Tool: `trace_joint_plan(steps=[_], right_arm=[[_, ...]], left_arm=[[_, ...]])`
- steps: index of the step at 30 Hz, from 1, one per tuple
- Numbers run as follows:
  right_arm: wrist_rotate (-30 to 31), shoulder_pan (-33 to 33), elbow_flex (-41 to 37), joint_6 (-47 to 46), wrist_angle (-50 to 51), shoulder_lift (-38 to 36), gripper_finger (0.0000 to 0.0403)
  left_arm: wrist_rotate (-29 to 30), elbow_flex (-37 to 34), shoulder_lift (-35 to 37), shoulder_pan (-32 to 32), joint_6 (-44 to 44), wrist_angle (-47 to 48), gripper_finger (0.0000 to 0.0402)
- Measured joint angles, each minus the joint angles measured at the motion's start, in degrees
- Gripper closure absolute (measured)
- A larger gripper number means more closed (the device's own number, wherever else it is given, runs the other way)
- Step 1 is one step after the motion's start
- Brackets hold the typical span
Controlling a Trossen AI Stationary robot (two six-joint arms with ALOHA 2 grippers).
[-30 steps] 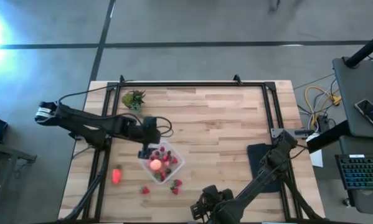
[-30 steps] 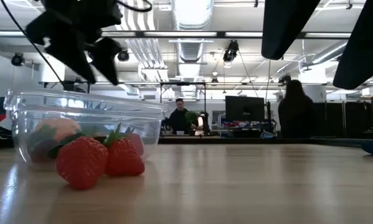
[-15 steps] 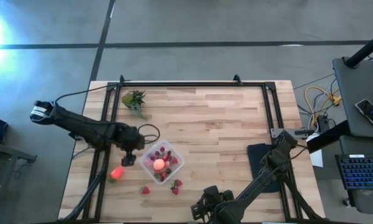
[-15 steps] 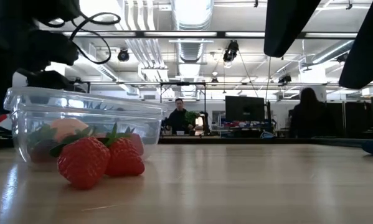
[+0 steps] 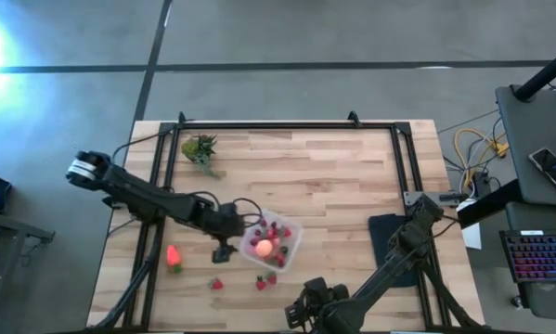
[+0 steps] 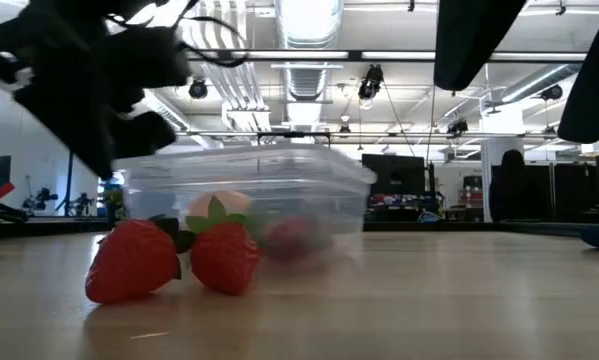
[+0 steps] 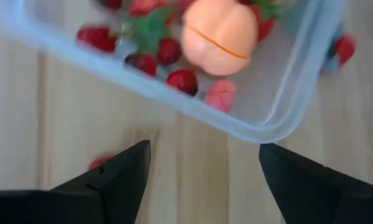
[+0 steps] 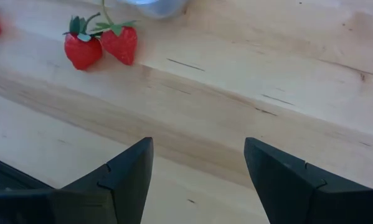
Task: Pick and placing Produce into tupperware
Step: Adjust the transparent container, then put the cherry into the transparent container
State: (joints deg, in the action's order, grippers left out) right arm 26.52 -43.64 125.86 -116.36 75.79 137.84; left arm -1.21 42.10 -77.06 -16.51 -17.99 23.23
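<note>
While the frames allow, findings are as follows.
Left gripper (image 5: 224,249): low over the table, just beside the tupperware's left edge; fingers (image 7: 118,174) spread wide, nothing held.
Tupperware (image 5: 293,243): on the wooden table (image 5: 352,186), near its front centre; holds several strawberries and the round orange-pink fruit (image 5: 263,248).
Loose strawberries (image 6: 174,258): a pair just in front of the container; one more (image 5: 216,284) nearby. Further left: a longer orange-red item with a green end.
Right gripper (image 8: 198,163): at the table's front edge, fingers wide apart, empty.

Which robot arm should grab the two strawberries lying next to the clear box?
Probably the right. Its gripper is open and faces the two strawberries across bare wood. The left gripper is beside the tupperware, on its other side.
</note>
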Motion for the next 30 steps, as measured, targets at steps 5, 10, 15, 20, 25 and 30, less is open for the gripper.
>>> trace_joint_plan(steps=[5, 10, 15, 20, 25, 30], right_arm=[[-0.2, 0.0, 0.0, 0.0, 0.0, 0.0, 0.0158], [-1.5, -0.2, 0.0, 0.4, 0.0, 0.0, 0.0158], [-1.5, -1.1, 0.0, -1.0, 0.2, 0.0, 0.0158], [-1.2, -2.0, -0.5, -2.4, 0.4, 0.0, 0.0158], [-1.1, -2.2, -1.4, -4.4, 0.4, 0.0, 0.0158], [-1.0, -2.4, -1.9, -5.2, 0.1, 0.0, 0.0158]], left_arm=[[-1.5, 6.9, -7.0, 0.0, 5.0, -3.5, 0.0117], [3.3, 11.2, -8.0, 0.4, 9.0, 2.7, 0.0117], [12.0, 11.6, -2.9, 2.8, 15.1, 15.4, 0.0117], [6.0, 6.3, 2.1, 6.4, 28.1, 19.3, 0.0117], [0.4, 2.2, 1.5, 6.3, 38.2, 12.5, 0.0117], [4.8, 2.3, -2.6, 7.0, 40.5, 9.8, 0.0117]])
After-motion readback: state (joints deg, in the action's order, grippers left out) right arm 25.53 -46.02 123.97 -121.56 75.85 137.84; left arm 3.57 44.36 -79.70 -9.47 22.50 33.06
